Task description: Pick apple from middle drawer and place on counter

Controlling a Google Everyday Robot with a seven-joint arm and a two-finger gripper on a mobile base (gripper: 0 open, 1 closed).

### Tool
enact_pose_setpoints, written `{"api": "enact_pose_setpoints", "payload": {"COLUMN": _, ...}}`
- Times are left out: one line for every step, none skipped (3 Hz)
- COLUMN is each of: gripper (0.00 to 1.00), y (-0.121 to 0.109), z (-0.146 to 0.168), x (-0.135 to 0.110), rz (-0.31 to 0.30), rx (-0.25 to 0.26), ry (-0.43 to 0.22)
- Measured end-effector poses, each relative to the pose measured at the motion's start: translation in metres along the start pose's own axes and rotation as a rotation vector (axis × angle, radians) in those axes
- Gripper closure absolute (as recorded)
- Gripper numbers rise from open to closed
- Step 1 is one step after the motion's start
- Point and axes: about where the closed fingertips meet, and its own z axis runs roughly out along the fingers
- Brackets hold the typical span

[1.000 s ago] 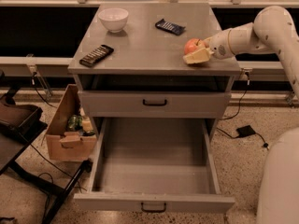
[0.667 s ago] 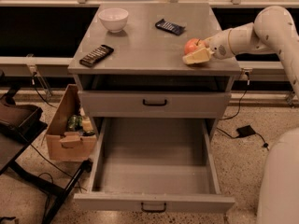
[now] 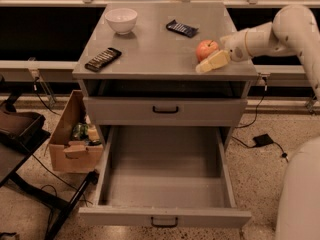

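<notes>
Apple is seen on the counter, right of the frame's centre and near the front right edge. The gripper is set against it; it is released. A roll over that edge could be caused by a nudge during withdrawal. The drawer is left open below. The gripper is seen opened since the earlier frame.
</notes>
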Motion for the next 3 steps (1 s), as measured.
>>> {"api": "enact_pose_setpoints", "payload": {"gripper": 0.00, "y": 0.002, "z": -0.016, "x": -0.023, "rz": -0.071, "rx": 0.020, "ry": 0.004}}
{"api": "enact_pose_setpoints", "payload": {"gripper": 0.00, "y": 0.002, "z": -0.074, "x": -0.041, "rz": -0.121, "rx": 0.110, "ry": 0.020}}
{"api": "enact_pose_setpoints", "payload": {"gripper": 0.00, "y": 0.015, "z": -0.158, "x": -0.051, "rz": -0.131, "rx": 0.236, "ry": 0.064}}
